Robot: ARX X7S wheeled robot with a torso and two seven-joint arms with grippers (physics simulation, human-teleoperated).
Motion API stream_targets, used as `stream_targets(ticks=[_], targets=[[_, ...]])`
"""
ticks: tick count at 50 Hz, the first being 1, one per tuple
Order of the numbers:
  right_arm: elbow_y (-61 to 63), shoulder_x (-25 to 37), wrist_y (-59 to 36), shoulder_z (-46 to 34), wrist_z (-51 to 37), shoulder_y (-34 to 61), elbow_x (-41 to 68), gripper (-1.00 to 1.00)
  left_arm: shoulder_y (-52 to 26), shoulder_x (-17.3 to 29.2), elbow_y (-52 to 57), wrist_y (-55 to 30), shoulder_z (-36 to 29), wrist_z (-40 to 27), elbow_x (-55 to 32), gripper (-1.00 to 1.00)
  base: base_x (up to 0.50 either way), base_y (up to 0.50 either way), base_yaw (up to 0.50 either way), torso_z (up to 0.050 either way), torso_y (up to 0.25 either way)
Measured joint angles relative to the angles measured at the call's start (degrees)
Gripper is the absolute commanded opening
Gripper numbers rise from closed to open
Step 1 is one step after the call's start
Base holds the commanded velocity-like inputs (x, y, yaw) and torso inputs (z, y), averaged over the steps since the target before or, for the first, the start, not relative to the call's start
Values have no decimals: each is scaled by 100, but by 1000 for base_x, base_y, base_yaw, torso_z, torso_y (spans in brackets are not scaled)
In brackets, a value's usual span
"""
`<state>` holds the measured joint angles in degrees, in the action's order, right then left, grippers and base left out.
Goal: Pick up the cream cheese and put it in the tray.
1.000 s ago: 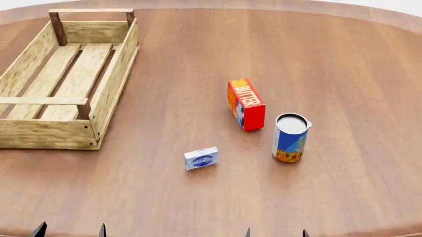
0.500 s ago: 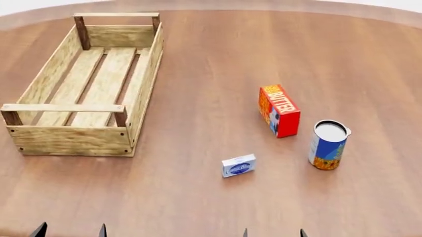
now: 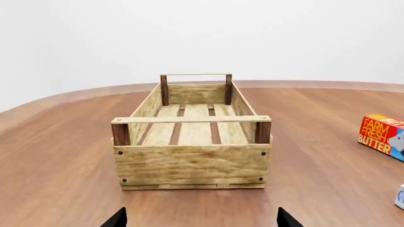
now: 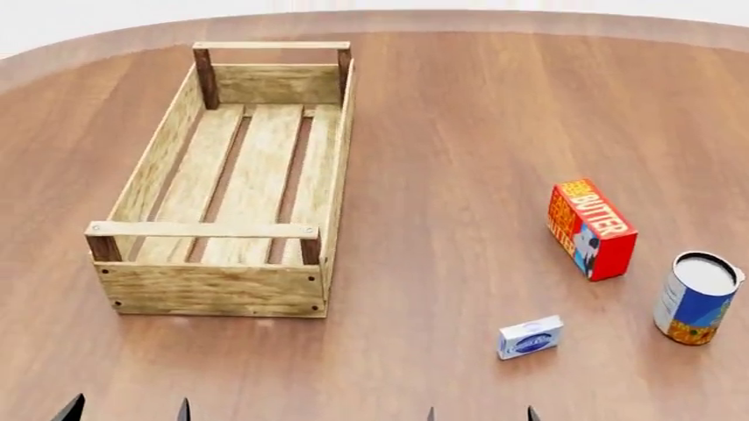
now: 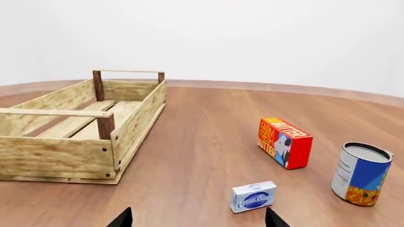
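The cream cheese (image 4: 531, 337), a small white box with a dark blue oval logo, lies on the wooden table at the front right; it also shows in the right wrist view (image 5: 253, 196). The tray (image 4: 153, 189), a long empty pale slatted crate with dark corner posts, stands at the left, and shows in the left wrist view (image 3: 192, 163) and the right wrist view (image 5: 57, 156). My left gripper (image 4: 126, 410) is open and empty, near the front edge before the tray. My right gripper (image 4: 481, 413) is open and empty, just short of the cream cheese.
A red and orange BUTTER box (image 4: 591, 228) stands right of centre, and a blue and orange round can (image 4: 695, 298) stands at the far right. The round table's far edge (image 4: 492, 17) curves across the back.
The head view has shifted left: the tray, cream cheese, butter box and can all slid rightward in the picture. The fingertips stay at the bottom edge, both grippers still open.
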<state>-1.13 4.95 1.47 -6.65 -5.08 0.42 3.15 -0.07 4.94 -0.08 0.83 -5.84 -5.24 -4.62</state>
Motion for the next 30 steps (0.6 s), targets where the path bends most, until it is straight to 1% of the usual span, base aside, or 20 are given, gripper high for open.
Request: stream_targets(ticks=[15, 19, 30], targets=[[-5, 90, 15, -118, -87, 10, 108, 100, -8, 102, 3, -26, -126, -115, -60, 100, 223, 343, 0, 50, 13], [4, 104, 16, -149, -104, 8, 143, 100, -14, 133, 0, -32, -148, -143, -79, 100, 223, 10, 0, 50, 0], [-11, 160, 14, -212, -151, 29, 227, 100, -43, 184, -14, -60, -221, -205, -133, 100, 0, 0, 0, 50, 0]])
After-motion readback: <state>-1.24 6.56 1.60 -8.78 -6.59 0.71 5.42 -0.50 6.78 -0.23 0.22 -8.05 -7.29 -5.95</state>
